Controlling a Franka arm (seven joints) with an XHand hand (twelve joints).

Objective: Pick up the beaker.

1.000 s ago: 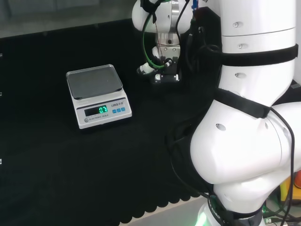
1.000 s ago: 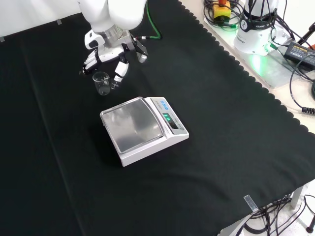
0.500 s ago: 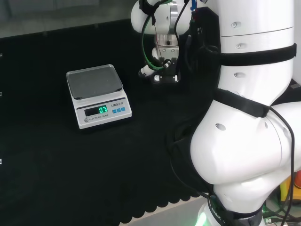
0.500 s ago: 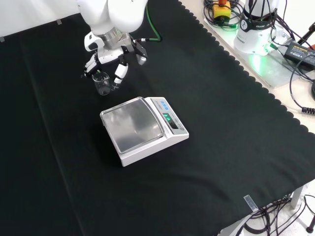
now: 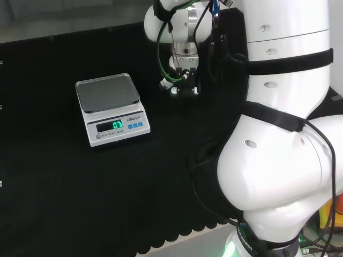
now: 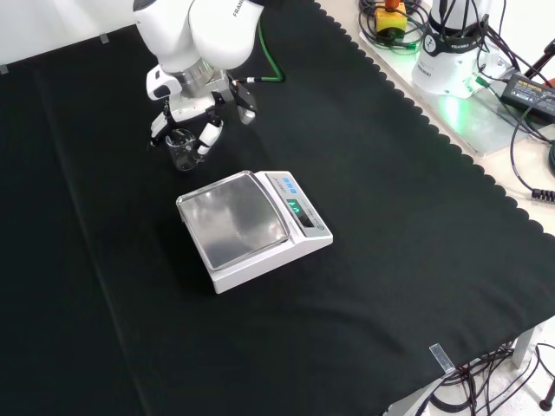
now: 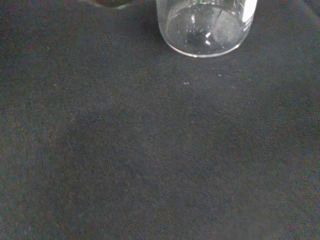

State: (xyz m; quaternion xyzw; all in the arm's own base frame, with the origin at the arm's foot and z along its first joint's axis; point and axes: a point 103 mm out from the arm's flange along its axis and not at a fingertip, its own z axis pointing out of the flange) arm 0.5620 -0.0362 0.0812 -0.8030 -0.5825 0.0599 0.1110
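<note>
A small clear glass beaker [image 6: 181, 154] stands upright on the black cloth, just beyond the scale's far corner in the front view. The hand [image 6: 189, 114] hangs right over it, with fingers [image 6: 209, 137] reaching down on either side of the glass; they are closing on it. In the wrist view the beaker's round base [image 7: 205, 27] rests flat on the cloth, and it looks empty. In the head view the hand [image 5: 181, 84] is lowered to the right of the scale, and the beaker is hard to make out there.
A white digital scale [image 6: 260, 227] with a steel pan and a lit display sits mid-cloth, close to the beaker; it also shows in the head view as the scale [image 5: 111, 108]. A green cable [image 6: 270, 59] trails behind the hand. The arm's base and cables [image 6: 451, 52] lie past the cloth's scalloped edge.
The hand has come down and shifted over the beaker, so its fingers now straddle the glass. The beaker and the scale have not moved.
</note>
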